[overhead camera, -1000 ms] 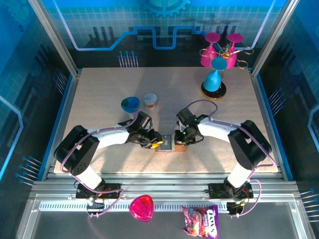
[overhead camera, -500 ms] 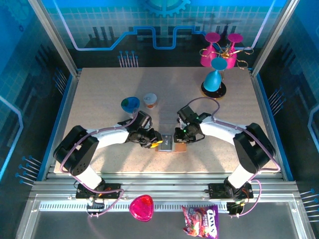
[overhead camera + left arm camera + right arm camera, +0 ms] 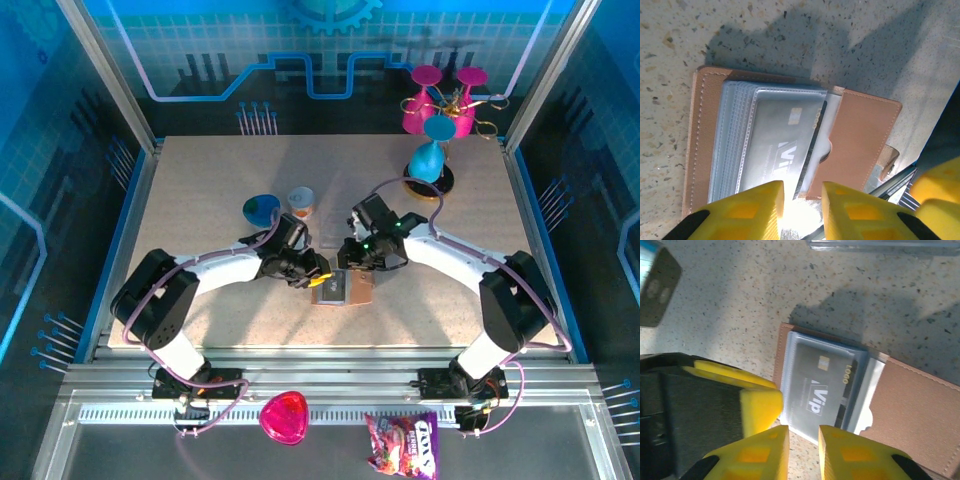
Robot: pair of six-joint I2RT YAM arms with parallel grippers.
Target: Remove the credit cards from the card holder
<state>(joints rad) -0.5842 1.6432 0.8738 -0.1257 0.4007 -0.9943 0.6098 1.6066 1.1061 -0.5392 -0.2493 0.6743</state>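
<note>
The card holder (image 3: 345,291) lies open on the table between both arms, tan leather (image 3: 865,132) with clear sleeves inside. A grey credit card (image 3: 777,150) marked "VIP" sits in the top sleeve, with a gold chip (image 3: 823,361) on it. My left gripper (image 3: 802,210) hovers at the holder's sleeve edge, its jaws narrowly open with glare between them. One of its yellow fingers (image 3: 760,407) shows in the right wrist view, touching the sleeve's edge. My right gripper (image 3: 803,452) hangs just off the holder's (image 3: 915,410) far edge, narrowly open over bare table.
A teal cup (image 3: 262,208) and a small orange cup (image 3: 300,200) stand just behind the left wrist. A blue goblet (image 3: 430,158) and pink goblets (image 3: 440,100) stand far right. A clear container's edge (image 3: 880,244) lies beyond the holder.
The right gripper has drawn back from over the holder toward the far side, its jaws parting a little. The left gripper has shifted slightly along the holder's left edge.
</note>
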